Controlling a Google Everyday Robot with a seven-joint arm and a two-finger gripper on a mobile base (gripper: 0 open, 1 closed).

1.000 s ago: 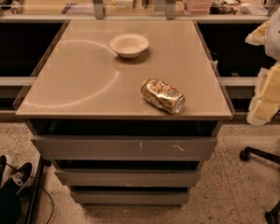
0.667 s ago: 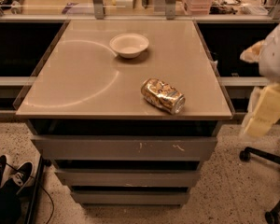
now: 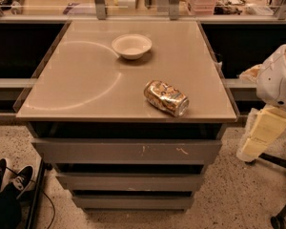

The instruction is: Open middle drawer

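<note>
The middle drawer [image 3: 128, 181] is a plain grey front panel, second of three stacked under the tabletop, with a dark gap above it. It sits below the taller scratched front [image 3: 126, 151] and above the narrowest front [image 3: 132, 202]. All three fronts stand slightly stepped, with none pulled far out. My gripper [image 3: 251, 147] is pale yellow and hangs from the white arm [image 3: 276, 78] at the right. It is off the table's right edge, a little higher than the tabletop, pointing down and left, and it touches nothing.
A crushed can [image 3: 166, 98] lies on the beige tabletop [image 3: 86, 80] near the front right, with a white bowl [image 3: 131, 46] further back. Black chair legs [image 3: 281, 163] are on the floor at the right. Shoes and a cable [image 3: 14, 180] are on the floor at the left.
The arm and gripper have come down along the table's right side and slightly left, but are still above tabletop height. The drawers, can and bowl have not moved.
</note>
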